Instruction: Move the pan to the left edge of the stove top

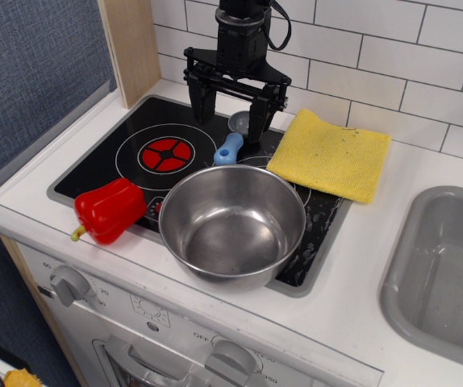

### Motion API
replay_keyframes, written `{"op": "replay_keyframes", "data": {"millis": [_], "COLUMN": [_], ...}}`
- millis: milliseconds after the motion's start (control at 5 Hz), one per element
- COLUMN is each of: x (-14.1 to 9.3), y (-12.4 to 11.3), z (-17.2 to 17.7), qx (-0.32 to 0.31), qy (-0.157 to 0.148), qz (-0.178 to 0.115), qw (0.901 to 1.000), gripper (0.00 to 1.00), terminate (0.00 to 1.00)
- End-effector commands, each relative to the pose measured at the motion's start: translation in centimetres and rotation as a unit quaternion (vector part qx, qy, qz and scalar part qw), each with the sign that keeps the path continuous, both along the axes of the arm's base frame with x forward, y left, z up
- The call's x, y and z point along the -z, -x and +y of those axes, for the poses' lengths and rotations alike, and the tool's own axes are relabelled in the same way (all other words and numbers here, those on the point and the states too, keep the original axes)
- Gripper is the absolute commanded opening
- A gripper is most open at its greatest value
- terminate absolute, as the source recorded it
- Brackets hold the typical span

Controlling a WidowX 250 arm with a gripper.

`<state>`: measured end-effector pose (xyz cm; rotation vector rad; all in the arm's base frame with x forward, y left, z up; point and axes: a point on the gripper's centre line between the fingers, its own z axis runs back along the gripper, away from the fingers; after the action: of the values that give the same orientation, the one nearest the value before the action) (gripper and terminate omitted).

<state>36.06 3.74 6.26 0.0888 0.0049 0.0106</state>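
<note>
The pan (233, 223) is a large shiny steel bowl with no handle. It sits on the front right part of the black stove top (139, 129), covering the right burner. The left red burner (166, 154) shows uncovered. My gripper (227, 117) hangs open above the back of the stove top, behind the pan and apart from it. Its two black fingers (200, 98) point down with nothing between them.
A red pepper (110, 210) lies at the stove's front left. A small grey scoop with a blue handle (230, 146) lies behind the pan under my gripper. A yellow cloth (331, 153) lies right of the gripper. A grey sink (445, 274) is at far right.
</note>
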Motion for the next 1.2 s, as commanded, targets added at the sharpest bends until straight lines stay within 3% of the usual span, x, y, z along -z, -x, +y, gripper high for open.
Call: {"op": "replay_keyframes", "data": {"millis": [0, 200, 400, 600, 800, 1000], "x": [0.0, -2.1, -5.2, -8.2, -7.9, -6.1], "y": [0.0, -0.9, -1.3, 0.0, 4.4, 8.9], "z": [0.0, -2.0, -4.3, -8.5, -12.6, -14.2], "qx": [0.000, 0.028, 0.044, 0.088, 0.112, 0.128], "qy": [0.000, 0.001, 0.008, 0.009, 0.005, -0.014], "qz": [0.000, -0.016, -0.055, -0.092, -0.081, -0.060], "qw": [1.0000, 0.9995, 0.9975, 0.9918, 0.9903, 0.9899], "gripper": [1.00, 1.00, 1.00, 1.00, 1.00, 1.00], "terminate": [0.00, 0.00, 0.00, 0.00, 0.00, 0.00]}}
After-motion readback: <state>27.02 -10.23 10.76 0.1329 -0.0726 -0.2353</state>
